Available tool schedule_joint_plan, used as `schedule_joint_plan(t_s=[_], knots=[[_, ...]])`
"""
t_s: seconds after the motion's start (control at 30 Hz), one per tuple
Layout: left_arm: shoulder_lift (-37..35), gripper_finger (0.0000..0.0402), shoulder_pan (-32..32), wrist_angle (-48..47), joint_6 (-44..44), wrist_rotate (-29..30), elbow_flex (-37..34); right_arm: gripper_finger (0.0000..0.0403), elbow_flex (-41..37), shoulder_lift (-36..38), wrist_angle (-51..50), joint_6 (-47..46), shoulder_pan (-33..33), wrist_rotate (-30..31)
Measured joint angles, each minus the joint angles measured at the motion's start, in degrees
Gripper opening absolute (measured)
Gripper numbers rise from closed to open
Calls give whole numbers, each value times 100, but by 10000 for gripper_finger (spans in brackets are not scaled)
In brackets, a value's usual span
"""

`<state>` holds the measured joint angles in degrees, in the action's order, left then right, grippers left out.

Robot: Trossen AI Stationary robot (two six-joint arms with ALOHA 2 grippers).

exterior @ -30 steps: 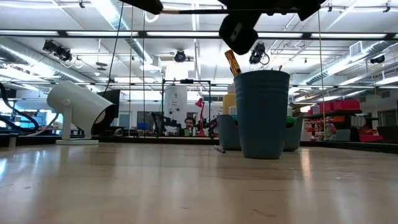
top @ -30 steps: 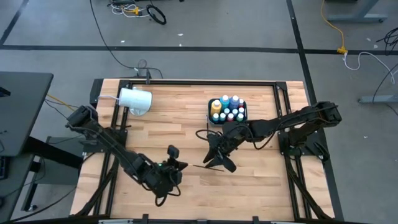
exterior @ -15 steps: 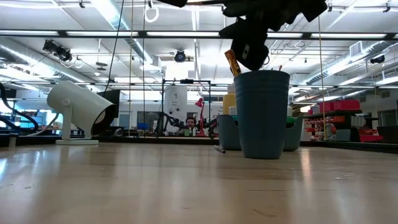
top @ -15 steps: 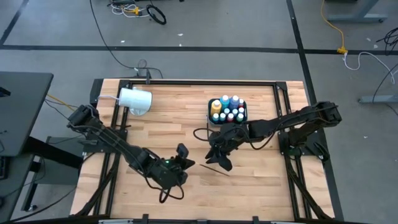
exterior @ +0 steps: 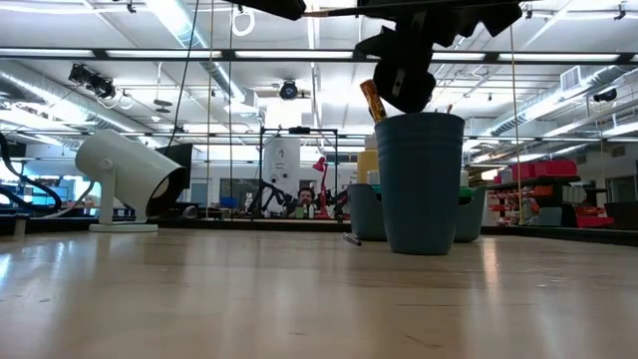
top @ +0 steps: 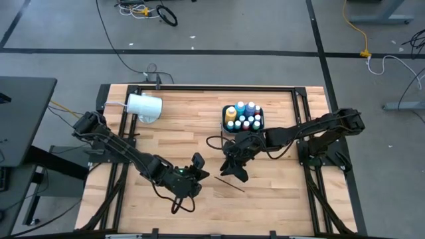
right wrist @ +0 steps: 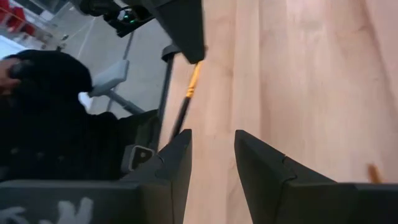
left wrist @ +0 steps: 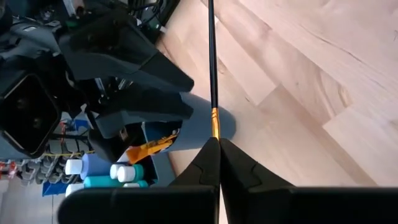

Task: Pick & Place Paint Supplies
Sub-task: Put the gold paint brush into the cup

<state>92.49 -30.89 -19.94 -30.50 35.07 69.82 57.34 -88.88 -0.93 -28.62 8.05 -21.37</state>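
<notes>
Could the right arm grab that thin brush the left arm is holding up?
Probably yes. The right gripper is open and hangs right by the brush, which the left gripper pinches at its gold band. The long dark handle pointing towards it looks unobstructed.

A robotics lab or workshop: exposed ceiling ducts (exterior: 40,75), strip lights (exterior: 179,20), red shelving (exterior: 543,170) beyond the wooden tabletop (exterior: 249,299).
</notes>
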Motion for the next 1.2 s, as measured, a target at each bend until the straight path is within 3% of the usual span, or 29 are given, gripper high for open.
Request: schedule_joint_plan(t_s=[0.67,0.8,0.97,1.2], knots=[[-2,0,354,166,-627,25,0,120,0,0,125,-119,2,-170],[-2,0,369,165,-815,7,0,89,0,2,113,-21,2,-162],[-15,0,363,200,-1067,1,4,17,-4,0,23,146,-8,-102],[-11,29,372,249,-843,105,-3,18,7,12,-257,247,-2,260]])
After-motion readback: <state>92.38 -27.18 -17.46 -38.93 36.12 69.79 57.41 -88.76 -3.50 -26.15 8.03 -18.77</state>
